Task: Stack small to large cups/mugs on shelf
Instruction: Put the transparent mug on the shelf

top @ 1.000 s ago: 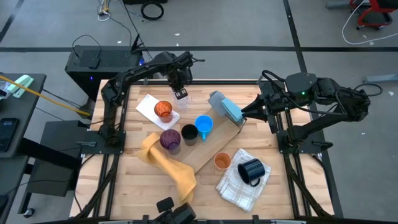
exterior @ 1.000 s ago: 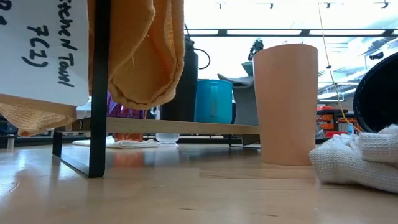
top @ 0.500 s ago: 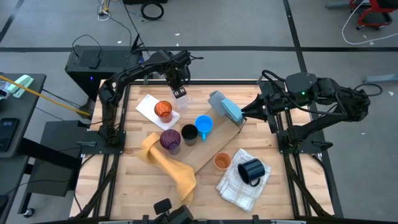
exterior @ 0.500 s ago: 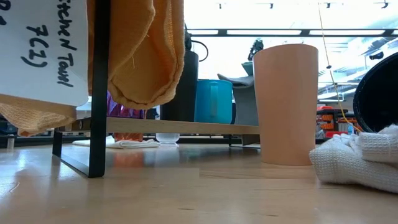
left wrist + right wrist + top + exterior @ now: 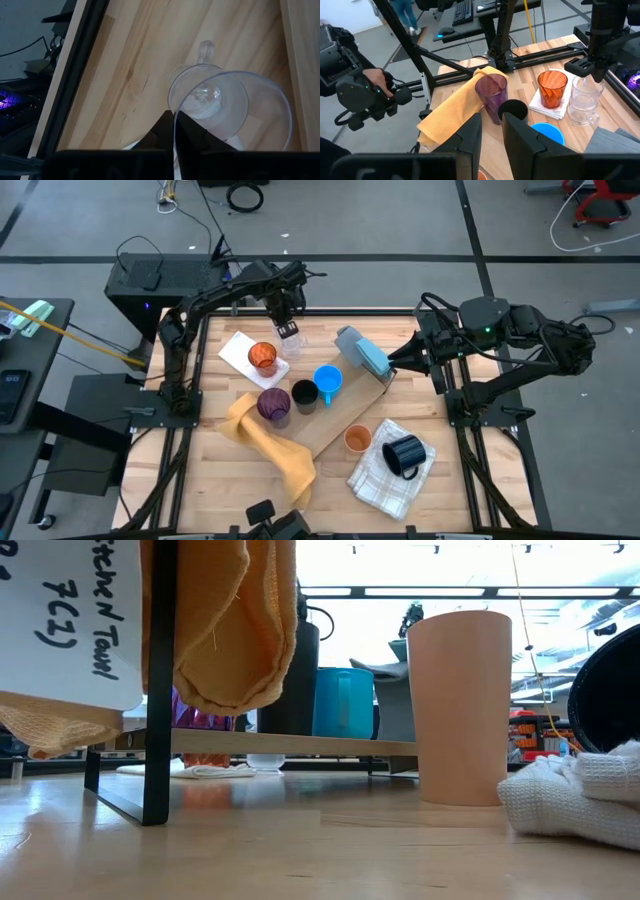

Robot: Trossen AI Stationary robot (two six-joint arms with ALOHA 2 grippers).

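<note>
We see a clear plastic cup [image 5: 235,107] pinched by its rim between the pressed-together fingers of the left gripper [image 5: 289,330], near the back edge of the pale wooden table [image 5: 215,470]. The cup hangs just above a clear glass mug [image 5: 582,105] with a small handle; whether the two touch we cannot tell. Just beside the left gripper, toward the table's middle, an orange ribbed tumbler [image 5: 263,358] stands on a white folded napkin [image 5: 237,348]. Farther toward the front, a translucent purple tumbler [image 5: 274,404], a black cup [image 5: 304,395] and a bright blue mug [image 5: 328,381] stand in a row on a long wooden shelf board [image 5: 335,428], which crosses the table diagonally. A soft mustard-yellow towel [image 5: 270,445] drapes over the board's front end.

The right gripper [image 5: 392,363] hovers at the board's far end, just beside a blue-grey folded cloth [image 5: 362,352]; its fingers stand slightly apart and hold nothing we can see. Well in front of it, a small orange cup [image 5: 357,439] stands on bare wood beside a white waffle-weave cloth [image 5: 385,475], on which a dark navy mug [image 5: 405,456] lies. Bare wood shows along the table's left edge and front left corner.
</note>
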